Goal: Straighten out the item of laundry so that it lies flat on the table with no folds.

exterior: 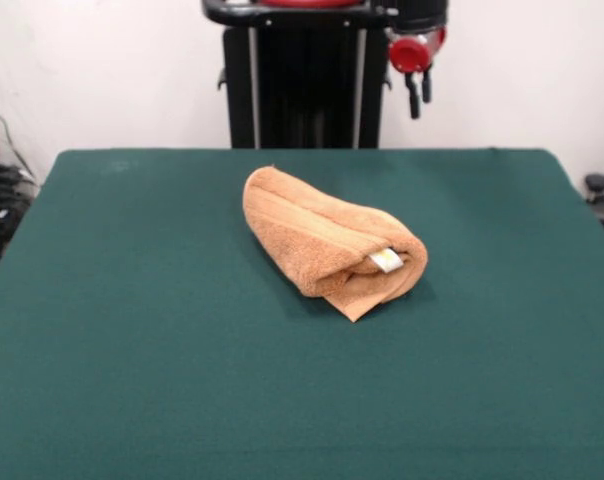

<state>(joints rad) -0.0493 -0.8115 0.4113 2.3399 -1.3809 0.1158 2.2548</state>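
The near stretch of the large rectangular table [132, 380], topped in dark green felt-like cloth, carries nothing; the work sits a little beyond its middle. There lies the small orange-tan terry hand towel [327, 243], rolled or folded over itself into a loose, thick bundle that runs from the far left toward the near right. At its near right end a pointed corner pokes out flat on the cloth, and just above it a small white tag with yellow print [386, 260] shows in the mouth of the roll. The towel looks soft, light and limp, so it should drape rather than hold a shape, and the felt will likely drag at it instead of letting it slide. That free corner seems the best place to pinch, taking one layer only, so the roll can be lifted and drawn open. Farther back, above the table's far edge, the red and black pincer [419, 95] hangs well apart from the towel, empty, its two dark fingers set narrowly apart.
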